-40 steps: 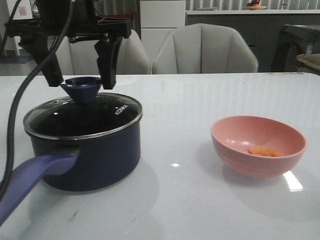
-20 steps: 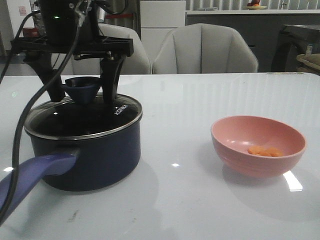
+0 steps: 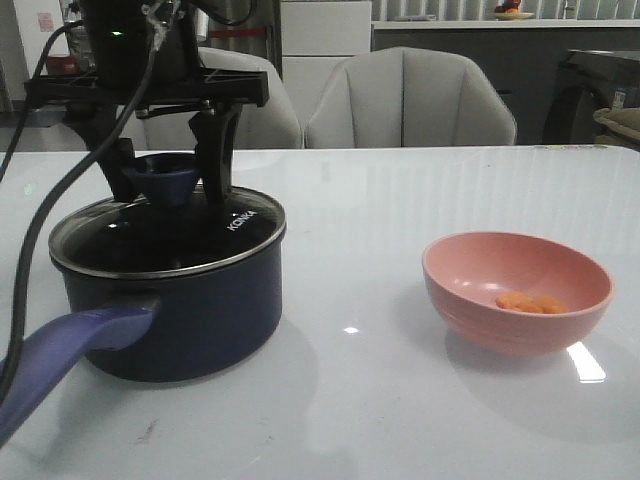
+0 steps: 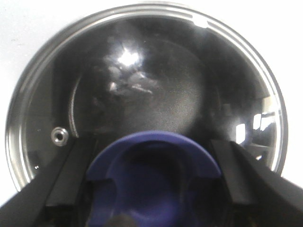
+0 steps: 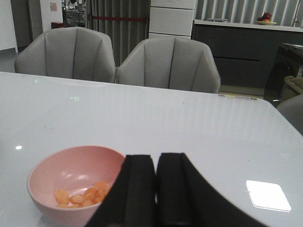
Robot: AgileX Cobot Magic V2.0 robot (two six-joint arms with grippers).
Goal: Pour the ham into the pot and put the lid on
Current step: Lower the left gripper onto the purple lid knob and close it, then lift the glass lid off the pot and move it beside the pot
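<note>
The navy pot [image 3: 190, 320] with its long purple-blue handle [image 3: 70, 350] stands at the left, and the dark glass lid [image 3: 170, 245] lies on it. My left gripper [image 3: 165, 192] stands over the lid, its fingers pressed against both sides of the blue funnel knob [image 3: 163, 178]. In the left wrist view the knob [image 4: 154, 156] sits between the fingers above the lid glass [image 4: 156, 85]. The orange ham pieces [image 3: 530, 302] lie in the pink bowl [image 3: 480, 265] at the right. My right gripper [image 5: 156, 161] is shut and empty, well back from the bowl [image 5: 47, 165] with the ham [image 5: 80, 196].
Two grey chairs [image 3: 410, 100] stand behind the table's far edge. White tabletop [image 3: 350, 260] lies between the pot and the bowl. A black cable [image 3: 40, 220] hangs from the left arm in front of the pot.
The left gripper's fingers have come down and closed in from a wide spread onto the lid's knob. The lid, pot and bowl have not moved.
</note>
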